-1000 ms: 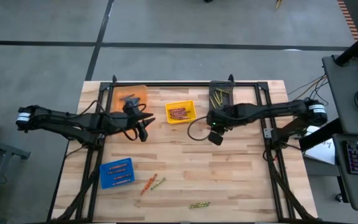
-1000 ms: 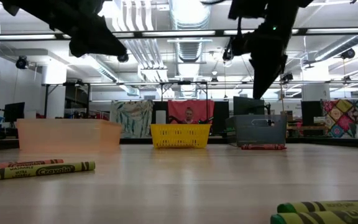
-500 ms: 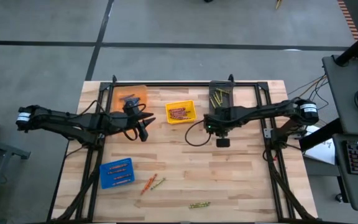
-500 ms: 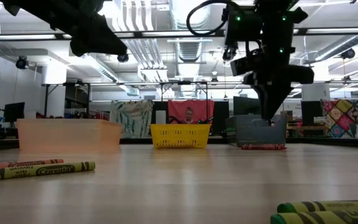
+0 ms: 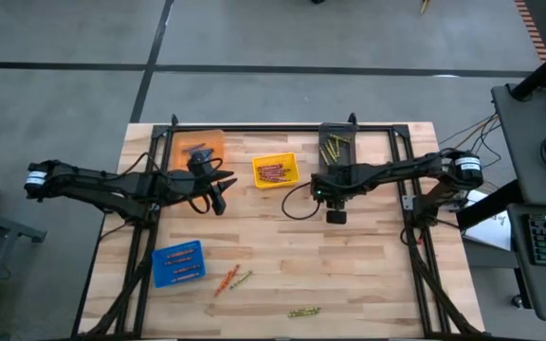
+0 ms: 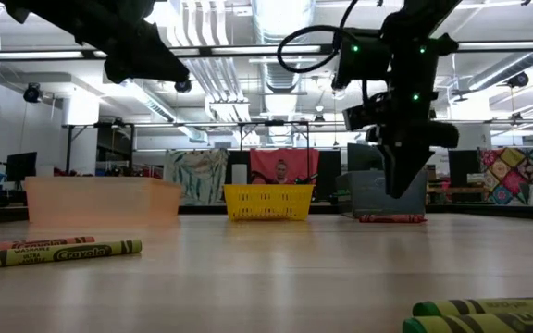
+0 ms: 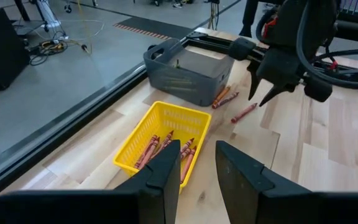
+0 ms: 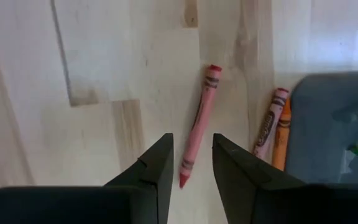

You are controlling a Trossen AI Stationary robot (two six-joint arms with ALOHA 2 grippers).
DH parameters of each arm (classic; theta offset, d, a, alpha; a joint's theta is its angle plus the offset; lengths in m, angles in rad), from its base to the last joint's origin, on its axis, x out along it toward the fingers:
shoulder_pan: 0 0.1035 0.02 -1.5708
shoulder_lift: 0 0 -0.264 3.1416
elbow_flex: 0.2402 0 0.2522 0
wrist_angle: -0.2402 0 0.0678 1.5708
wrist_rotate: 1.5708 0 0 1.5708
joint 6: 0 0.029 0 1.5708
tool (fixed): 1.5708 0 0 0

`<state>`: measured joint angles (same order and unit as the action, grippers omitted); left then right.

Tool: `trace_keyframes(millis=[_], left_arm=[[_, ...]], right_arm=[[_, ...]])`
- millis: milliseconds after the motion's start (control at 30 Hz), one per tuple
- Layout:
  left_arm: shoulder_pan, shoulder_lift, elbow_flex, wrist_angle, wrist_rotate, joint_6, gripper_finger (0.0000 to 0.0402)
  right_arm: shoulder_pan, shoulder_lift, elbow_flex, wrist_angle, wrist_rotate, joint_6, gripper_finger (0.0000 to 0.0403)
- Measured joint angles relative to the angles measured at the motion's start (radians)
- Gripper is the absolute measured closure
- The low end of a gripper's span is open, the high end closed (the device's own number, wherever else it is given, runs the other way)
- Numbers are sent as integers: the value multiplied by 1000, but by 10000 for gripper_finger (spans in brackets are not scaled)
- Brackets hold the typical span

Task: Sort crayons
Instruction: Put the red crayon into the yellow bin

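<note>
Crayons: scattered over table (image 5: 368,275) + sorted in bins.
Red crayon (image 8: 197,124): loose on wood just beside grey bin (image 7: 188,71), lying directly under R gripper, nothing touching it.
Red + orange pair (image 8: 273,127): side by side, against grey bin wall.
Yellow bin (image 5: 275,171): holds red crayons, back-centre of table.
Grey bin contents: olive-yellow crayons, back, right of yellow bin.
Orange bin (image 5: 200,149): back-left, beside L gripper; contents hard to make out.
Blue bin (image 5: 178,262): front-left, crayons inside.
Loose near front: orange + green pair (image 5: 233,278) right of blue bin; olive pair (image 5: 303,311) at front edge, centre.
R gripper (image 8: 191,163): pointing down above the red crayon, in front of grey bin; fingers apart w/ a clear gap, holding nothing.
L gripper (image 7: 197,163): above table btw orange + yellow bins, aimed toward yellow bin; fingers part-open, narrow gap, empty.
</note>
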<state>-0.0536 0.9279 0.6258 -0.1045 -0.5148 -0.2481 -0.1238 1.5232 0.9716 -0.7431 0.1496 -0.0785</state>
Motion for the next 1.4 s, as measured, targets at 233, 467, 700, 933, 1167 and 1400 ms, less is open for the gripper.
trace_keyframes(millis=[233, 467, 700, 933, 1167, 1400], left_arm=[[0, 0, 0, 0, 0, 0, 318], [0, 0, 0, 0, 0, 3, 318], [0, 2, 0, 0, 0, 3, 318], [0, 3, 0, 19, -1, 4, 318], [-7, 62, -9, 117, -1, 4, 318], [-43, 124, -10, 212, -2, 9, 318]], right_arm=[[-24, 65, -9, 60, 1, 1, 301], [-42, 141, -8, 79, 0, 16, 301], [-43, 155, -8, 80, -1, 5, 309], [-50, 147, -10, 86, -54, -11, 366], [-49, 139, -11, 90, -55, -19, 392], [-50, 72, 6, 78, -126, -10, 394]])
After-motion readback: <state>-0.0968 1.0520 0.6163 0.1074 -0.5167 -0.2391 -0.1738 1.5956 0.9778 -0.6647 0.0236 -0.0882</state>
